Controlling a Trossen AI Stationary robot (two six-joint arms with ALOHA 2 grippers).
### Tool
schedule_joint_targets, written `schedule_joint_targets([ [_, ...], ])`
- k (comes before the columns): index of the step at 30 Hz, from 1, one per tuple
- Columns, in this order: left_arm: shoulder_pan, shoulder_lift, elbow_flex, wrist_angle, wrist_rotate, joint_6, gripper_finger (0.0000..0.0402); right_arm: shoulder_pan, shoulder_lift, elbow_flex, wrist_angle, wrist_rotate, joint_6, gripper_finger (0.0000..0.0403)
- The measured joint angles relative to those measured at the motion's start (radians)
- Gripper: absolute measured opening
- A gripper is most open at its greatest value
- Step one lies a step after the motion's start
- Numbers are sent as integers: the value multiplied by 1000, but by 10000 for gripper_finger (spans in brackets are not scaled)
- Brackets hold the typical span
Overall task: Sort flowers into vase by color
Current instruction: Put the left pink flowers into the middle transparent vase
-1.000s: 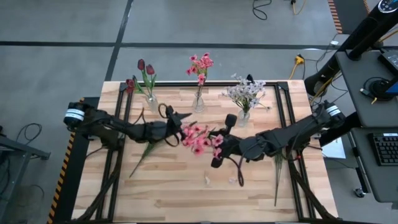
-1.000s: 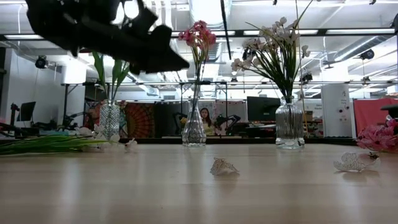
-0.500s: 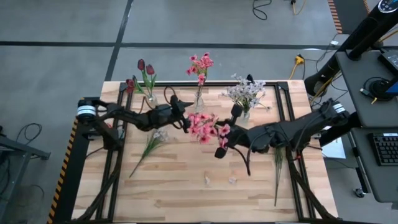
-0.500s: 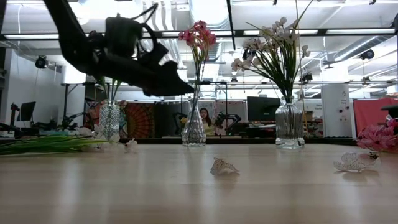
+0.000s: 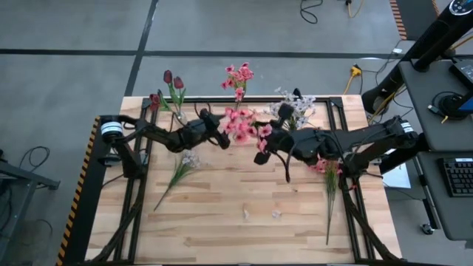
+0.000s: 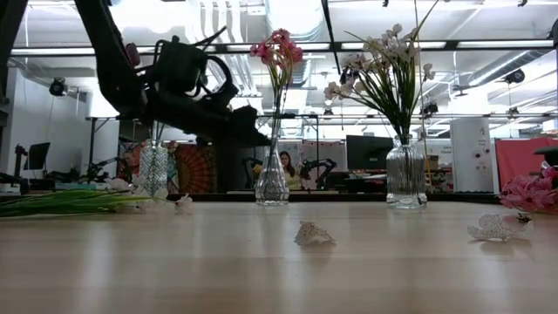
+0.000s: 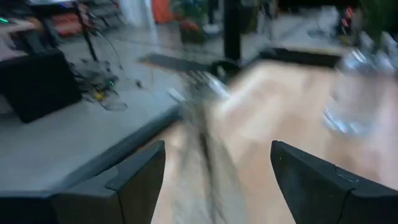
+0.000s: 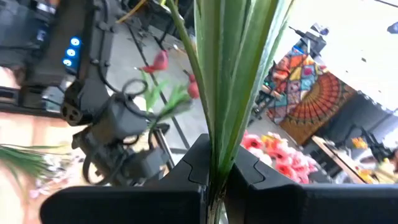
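Your right end effector (image 5: pixel 267 140) is clamped on the pink flower (image 5: pixel 244 124) stem, holding the blooms just beside the middle vase (image 6: pixel 272 185). Your left end effector (image 5: pixel 220 137) has its fingers apart and seems empty, close to the blooms. A white spray (image 5: pixel 179 168) lies on the bench (image 5: pixel 222 222).

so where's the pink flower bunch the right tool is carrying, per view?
High: pink clustered bloom bunch, centre, beside the middle glass vase.
Low: not identifiable.
Left wrist: not visible.
Right wrist: blooms beyond its green stems.
Shared landmark: left tool.
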Motion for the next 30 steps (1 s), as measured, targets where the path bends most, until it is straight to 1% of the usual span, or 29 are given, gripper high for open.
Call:
schedule_joint_targets([
  [1,20,2,4,15,9,-2,273,-12,-1,0,-6,-1,7,13],
  [2,41,8,4,26,39,-8,273,-21,-3,0,-19,-2,18,13],
  [5,92,37,2,74,172,3,271,-36,-3,0,-48,-6,45,13],
  [7,109,57,2,114,232,20,270,-39,-3,0,-52,-9,55,13],
  [11,122,86,2,125,241,67,269,-39,-3,0,-47,-9,73,13],
  [13,125,90,2,149,269,91,269,-39,-3,0,-46,-9,73,13],
  [18,138,113,6,178,302,94,269,-39,-3,0,-43,-7,88,13],
  [21,151,134,29,184,347,94,269,-39,-3,0,-42,-6,90,13],
  [28,165,194,88,193,352,98,269,-39,5,-1,-43,-5,100,13],
  [30,167,210,104,199,379,98,269,-39,5,-1,-43,-5,100,13],
])
